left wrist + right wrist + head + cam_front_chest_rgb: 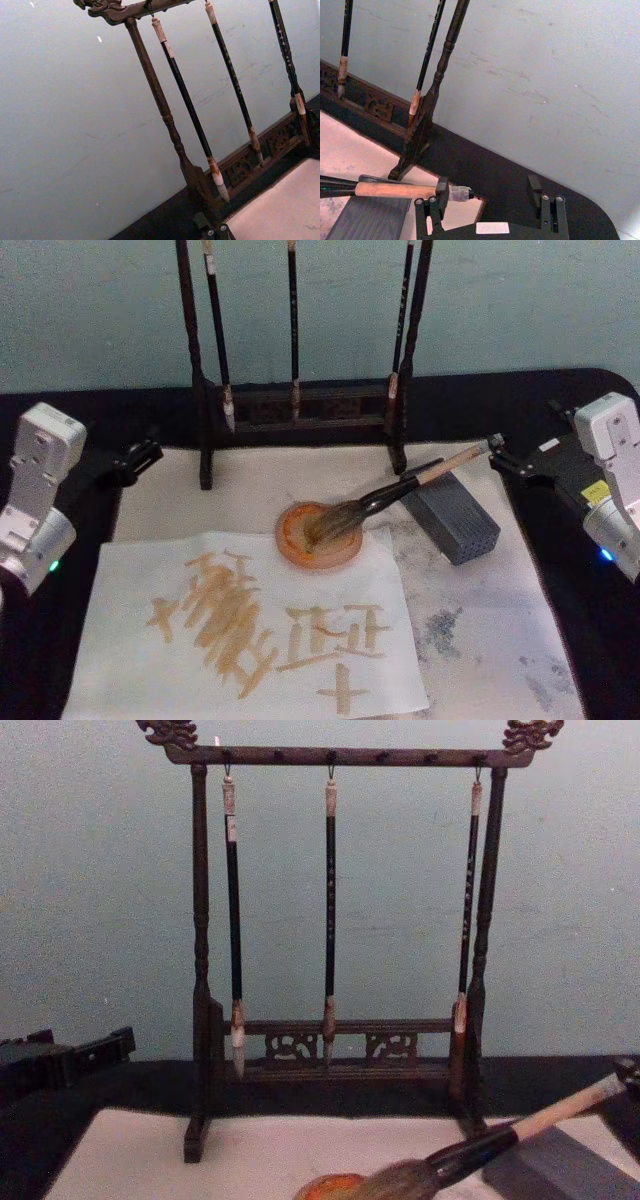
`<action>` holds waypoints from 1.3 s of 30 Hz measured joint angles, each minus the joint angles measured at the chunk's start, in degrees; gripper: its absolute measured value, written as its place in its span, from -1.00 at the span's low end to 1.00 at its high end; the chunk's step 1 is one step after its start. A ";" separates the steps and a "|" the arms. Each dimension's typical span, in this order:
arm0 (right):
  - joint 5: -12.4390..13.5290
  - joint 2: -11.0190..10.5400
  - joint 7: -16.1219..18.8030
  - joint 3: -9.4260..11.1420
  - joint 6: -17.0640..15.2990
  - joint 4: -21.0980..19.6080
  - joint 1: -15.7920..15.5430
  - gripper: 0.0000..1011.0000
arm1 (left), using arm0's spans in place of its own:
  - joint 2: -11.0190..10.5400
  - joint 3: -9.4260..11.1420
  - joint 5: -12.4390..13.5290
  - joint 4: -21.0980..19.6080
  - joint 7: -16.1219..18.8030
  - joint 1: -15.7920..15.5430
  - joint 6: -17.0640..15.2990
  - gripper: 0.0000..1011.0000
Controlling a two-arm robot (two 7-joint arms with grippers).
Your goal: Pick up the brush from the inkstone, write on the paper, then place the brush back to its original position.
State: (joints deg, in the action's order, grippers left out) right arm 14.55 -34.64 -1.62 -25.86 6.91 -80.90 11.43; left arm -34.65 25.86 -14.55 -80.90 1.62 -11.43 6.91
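The brush (400, 490) lies slanted, its bushy head resting on the round orange inkstone (320, 535) and its tan handle propped on a grey block (455, 515). In the chest view the brush (520, 1130) rises toward the right from the inkstone (330, 1188). My right gripper (510, 462) sits at the handle's far end. In the right wrist view this gripper (487, 200) is open, with the brush (395, 190) end cap just inside one finger. The paper (140, 570) lies in front of the inkstone, covered with tan strokes. My left gripper (135, 462) is parked at the mat's left edge.
A dark wooden brush stand (300, 410) with three thin hanging brushes stands behind the inkstone, also seen in the chest view as the stand (340, 1040). A pale felt mat (500, 640), stained grey, covers the black table under the paper.
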 joint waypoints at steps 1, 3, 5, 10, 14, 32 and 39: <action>0.00 0.00 0.00 0.00 0.00 0.00 0.00 0.98 | 0.00 0.00 0.00 0.00 0.00 0.00 0.00 0.98; 0.00 0.00 0.00 0.00 0.00 0.00 0.00 0.98 | 0.00 0.00 0.00 0.00 0.00 0.00 0.00 0.98; 0.00 0.00 0.00 0.00 0.00 0.00 0.00 0.98 | 0.00 0.00 0.00 0.00 0.00 0.00 0.00 0.98; 0.00 0.00 0.00 0.00 0.00 0.00 0.00 0.98 | 0.00 0.00 0.00 0.00 0.00 0.00 0.00 0.98; 0.12 0.32 0.56 0.14 0.00 0.49 0.07 0.98 | 0.00 0.00 0.00 0.00 0.00 0.00 0.00 0.98; 9.54 0.60 7.89 6.76 -0.11 -4.00 -6.16 0.98 | 0.00 0.00 0.00 0.00 0.00 0.00 0.00 0.98; 15.36 1.20 11.84 9.63 0.04 -5.59 -9.44 0.98 | 0.00 0.00 0.00 0.00 0.00 0.00 0.00 0.98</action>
State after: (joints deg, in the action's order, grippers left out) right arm 29.91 -33.44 10.22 -16.23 6.95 -86.49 1.99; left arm -34.65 25.86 -14.55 -80.90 1.62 -11.43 6.91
